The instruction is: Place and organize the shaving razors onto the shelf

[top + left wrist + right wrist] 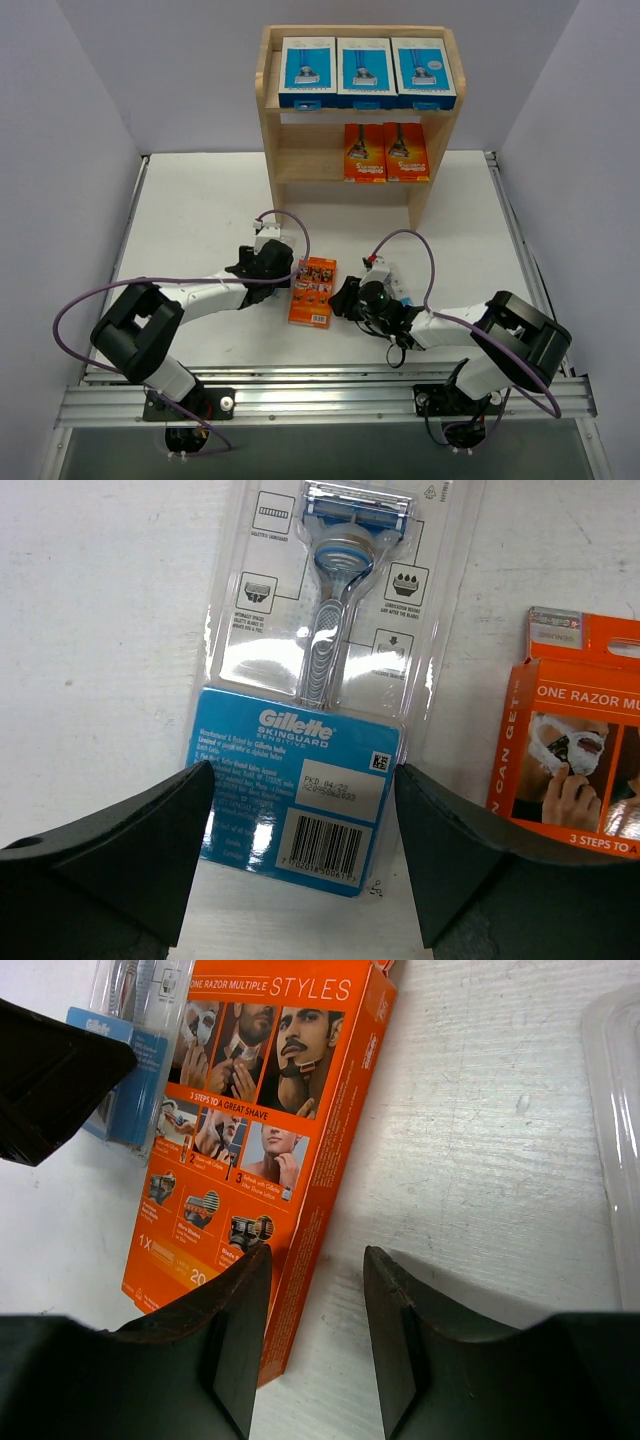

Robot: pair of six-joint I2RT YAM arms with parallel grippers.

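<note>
Collision risk: left gripper, jaws apart, straddles the blister card flat on the table; right gripper, likewise apart, crowds the adjacent orange box. Either pack may skid.

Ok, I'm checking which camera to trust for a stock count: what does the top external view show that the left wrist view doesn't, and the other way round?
Only the top external: the shelf, with three blue-and-white boxes on its top tier and two orange boxes on the tier below. Only the left wrist: a clear Gillette blister card lying on the table, between the fingers of the open left pincer. Both: the loose orange box on the table.
</note>
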